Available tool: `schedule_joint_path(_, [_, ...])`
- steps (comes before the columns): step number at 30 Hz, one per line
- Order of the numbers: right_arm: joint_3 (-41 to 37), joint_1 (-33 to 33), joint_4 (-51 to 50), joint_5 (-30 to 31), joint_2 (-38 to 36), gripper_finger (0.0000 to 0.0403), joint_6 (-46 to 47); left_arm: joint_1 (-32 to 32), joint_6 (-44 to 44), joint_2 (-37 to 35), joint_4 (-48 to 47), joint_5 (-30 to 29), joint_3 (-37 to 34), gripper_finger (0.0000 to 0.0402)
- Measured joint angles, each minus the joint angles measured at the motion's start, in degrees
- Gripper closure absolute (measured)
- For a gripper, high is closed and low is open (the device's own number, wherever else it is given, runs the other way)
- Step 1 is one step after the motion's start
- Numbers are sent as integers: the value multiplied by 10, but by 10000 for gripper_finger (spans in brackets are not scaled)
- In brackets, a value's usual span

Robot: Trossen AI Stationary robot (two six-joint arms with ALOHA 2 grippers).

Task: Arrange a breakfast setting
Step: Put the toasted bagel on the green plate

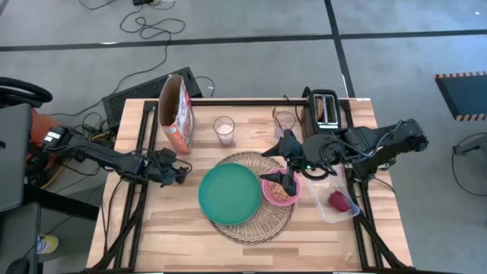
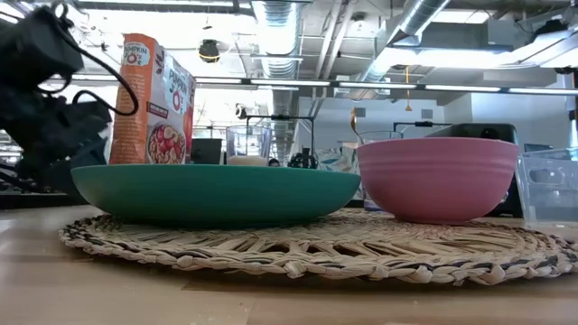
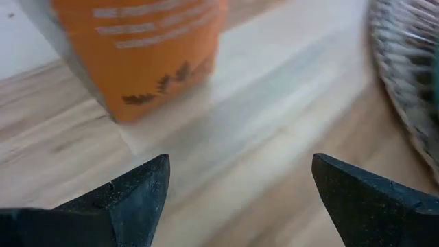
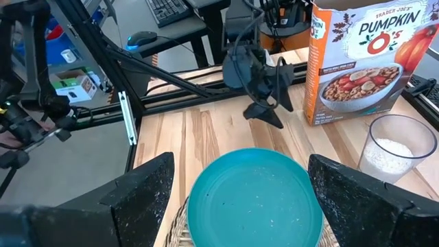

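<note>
The pink bowl [image 1: 280, 192] sits on the round woven straw mat [image 1: 262, 221], touching the teal plate [image 1: 231, 194] on the side toward the black toaster [image 1: 326, 108], and it already holds brownish cereal. The right gripper [image 1: 288, 176] hangs directly over the bowl with its jaws spread and nothing between them. Its wrist view looks across the plate toward the cereal box [image 4: 360, 58]. The left gripper [image 1: 179, 173] is moving on the far side of the plate from the bowl, near the cereal box, jaws also spread and empty. The red fruit [image 1: 338, 200] lies in the clear plastic tub [image 1: 335, 204] just beyond the bowl, so the right arm is likely the nearer one for it.
</note>
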Motion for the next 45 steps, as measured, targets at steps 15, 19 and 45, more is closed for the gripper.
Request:
schedule_joint_path(15, [0,0,0,0,0,39,15,-93,19,-53,-23,192,90,63])
schedule_joint_path(19, [0,0,2,0,0,39,92,-108,33,-56,38,224,122,63])
schedule_joint_path(45, [0,34,-171,1,-50,43,216,-129,217,122,307,165,325,63])
